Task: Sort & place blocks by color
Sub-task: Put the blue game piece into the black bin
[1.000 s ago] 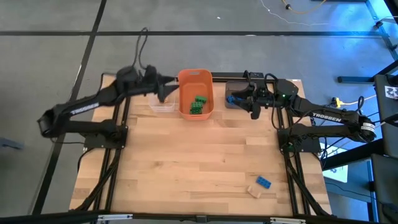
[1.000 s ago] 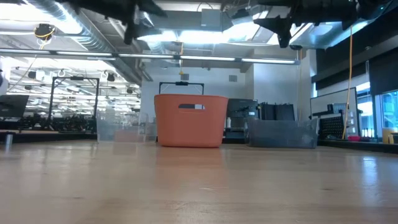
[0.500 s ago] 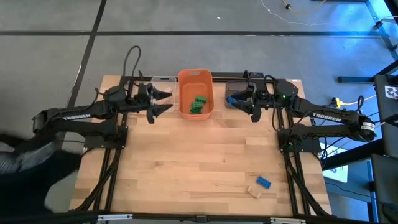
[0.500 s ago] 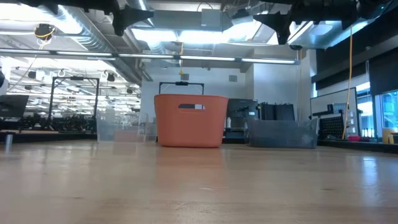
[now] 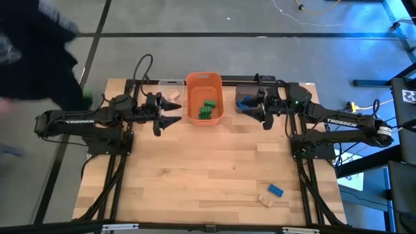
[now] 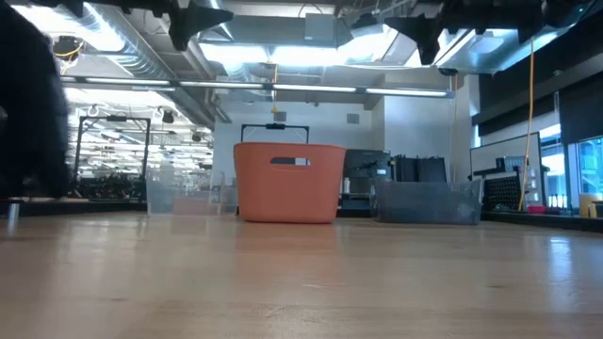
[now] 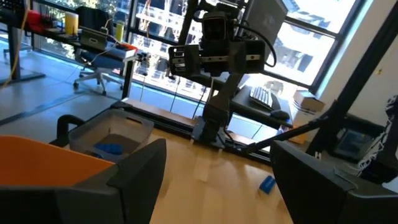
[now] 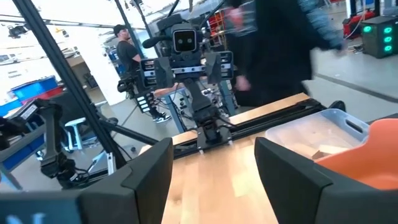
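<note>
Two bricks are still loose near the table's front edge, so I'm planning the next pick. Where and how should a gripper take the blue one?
Come straight down on the blue brick and pinch its two long sides. It lies flat and askew, so turn the fingers to match. The tan brick sits close beside it, so keep to the far side.

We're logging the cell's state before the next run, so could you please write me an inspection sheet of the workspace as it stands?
Surface: wooden table, bare in the middle.
Job's things: green blocks in the orange bin; blue block and tan block loose near the table's front right; tan blocks in the clear bin; blue block in the grey bin.
Clutter: nothing seen.
Grippers: left gripper open, empty, beside the clear bin; right gripper open, empty, by the grey bin.
Cables: loop above the left arm.
Surroundings: a person, blurred, at the table's far left.
</note>
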{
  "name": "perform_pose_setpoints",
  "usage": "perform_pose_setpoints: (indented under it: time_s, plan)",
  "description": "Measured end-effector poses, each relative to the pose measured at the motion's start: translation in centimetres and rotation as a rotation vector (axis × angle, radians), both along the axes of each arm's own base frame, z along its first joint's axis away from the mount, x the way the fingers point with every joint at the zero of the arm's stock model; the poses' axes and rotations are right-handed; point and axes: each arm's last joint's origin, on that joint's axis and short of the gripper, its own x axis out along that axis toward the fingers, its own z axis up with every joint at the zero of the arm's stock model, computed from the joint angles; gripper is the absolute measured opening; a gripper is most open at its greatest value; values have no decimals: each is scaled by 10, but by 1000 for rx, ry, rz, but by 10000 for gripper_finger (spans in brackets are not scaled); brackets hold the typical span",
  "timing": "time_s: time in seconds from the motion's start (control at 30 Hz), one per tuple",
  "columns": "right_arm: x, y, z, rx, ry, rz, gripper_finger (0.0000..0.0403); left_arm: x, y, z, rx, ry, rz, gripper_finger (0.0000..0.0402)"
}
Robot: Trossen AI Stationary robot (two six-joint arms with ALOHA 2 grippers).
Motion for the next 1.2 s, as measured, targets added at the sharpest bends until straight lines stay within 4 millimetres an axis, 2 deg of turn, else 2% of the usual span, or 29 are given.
perform_pose_setpoints:
  time_s: [0.4,1.2]
  plan:
    - [2,7,0,0,0,37,227,0,-1,0,5,0,4,277]
    - [2,7,0,31,2,37,227,0,-1,0,6,-1,-18,277]
